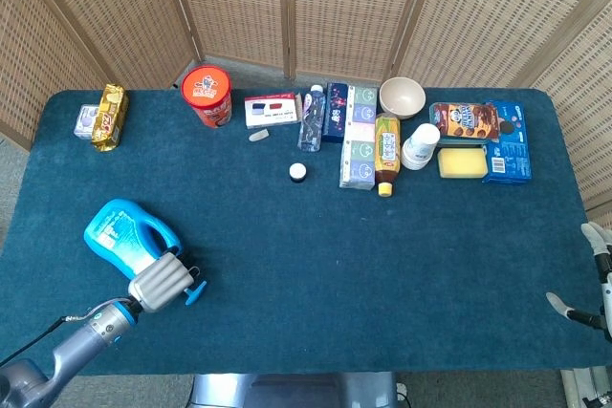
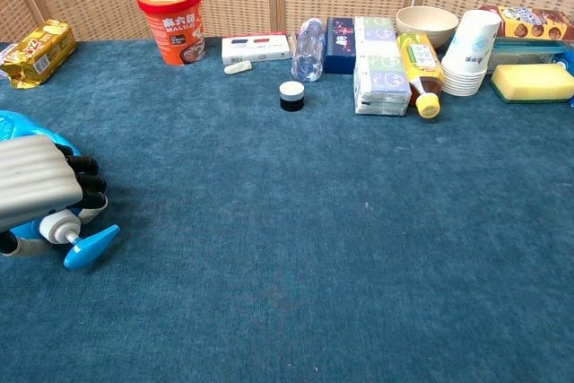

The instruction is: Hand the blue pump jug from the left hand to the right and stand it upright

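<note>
The blue pump jug (image 1: 124,234) lies on its side at the front left of the table, its pump nozzle (image 2: 90,246) pointing right. My left hand (image 1: 161,282) is wrapped over the jug's neck end and grips it; in the chest view the same hand (image 2: 40,182) covers most of the jug (image 2: 11,126). My right hand (image 1: 591,274) shows only at the far right edge of the head view, over the table's right edge, fingers apart and holding nothing.
A row of goods runs along the table's back: snack pack (image 1: 110,116), red tub (image 1: 207,95), small bottle (image 1: 312,118), boxes (image 1: 356,150), sauce bottle (image 1: 386,151), bowl (image 1: 402,96), cups (image 1: 420,145), sponge (image 1: 463,161). A small black-and-white cap (image 1: 298,171) sits nearer the middle.
</note>
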